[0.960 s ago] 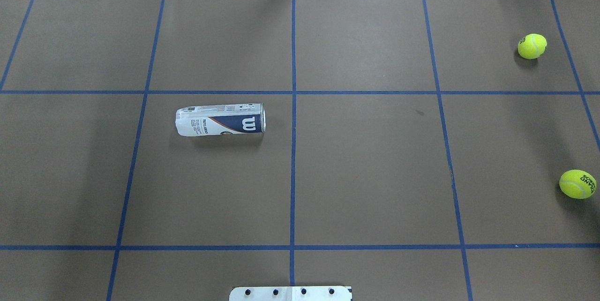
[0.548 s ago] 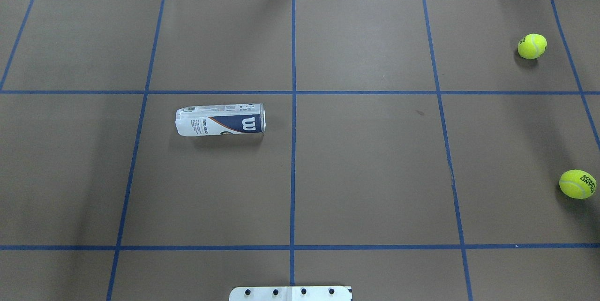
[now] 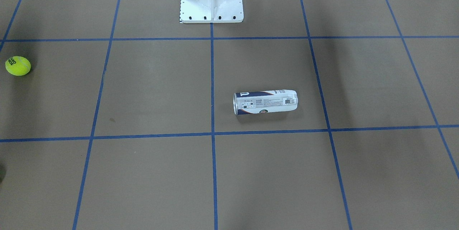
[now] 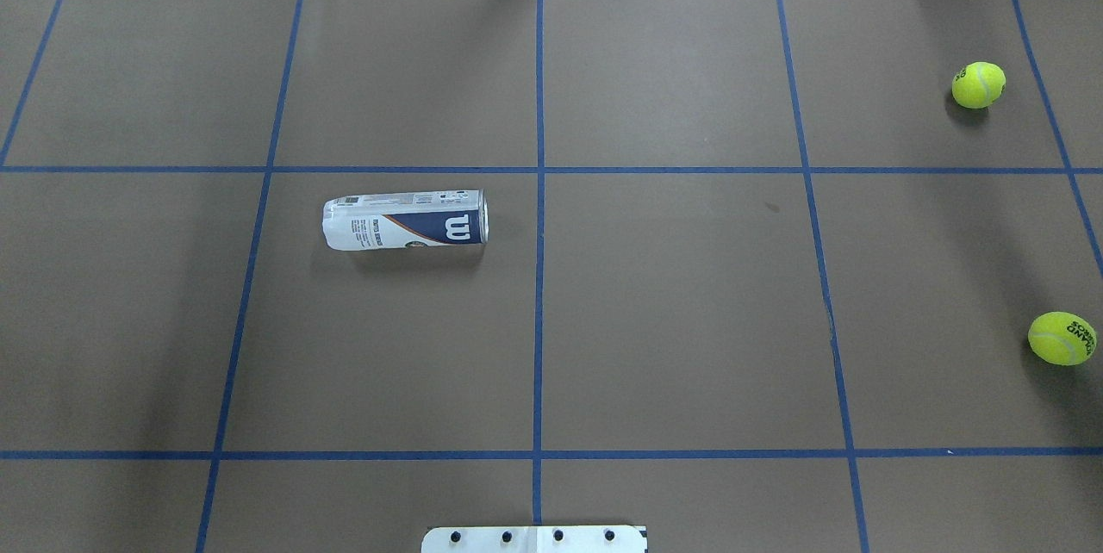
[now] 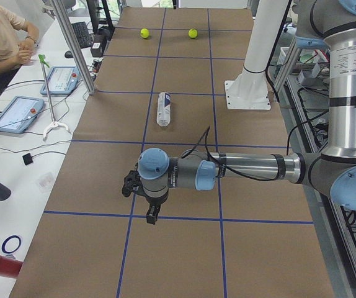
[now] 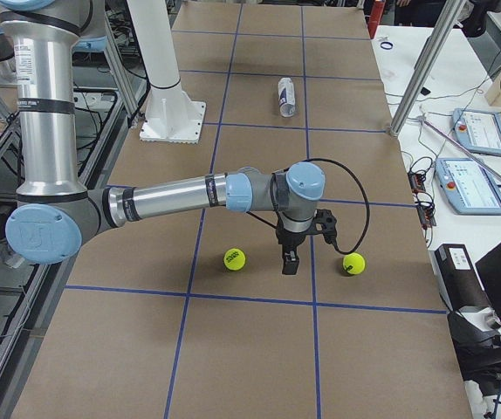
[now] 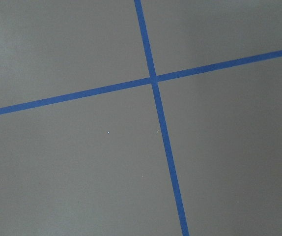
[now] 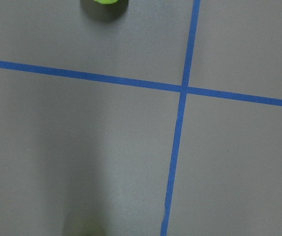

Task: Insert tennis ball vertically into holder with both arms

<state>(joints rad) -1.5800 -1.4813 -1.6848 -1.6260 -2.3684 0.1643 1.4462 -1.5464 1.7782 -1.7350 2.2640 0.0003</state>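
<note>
Nothing's moved since a second ago; can't tell if left gripper [image 5: 152,216] or right gripper [image 6: 290,264] is open, but I'd grip the toppled tennis-ball can [image 4: 405,220], well away from left, mid-body.

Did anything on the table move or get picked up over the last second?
Nothing visibly changed in the overhead view. The holder lies on its side in the same spot, and the far ball and near ball have not moved.
</note>
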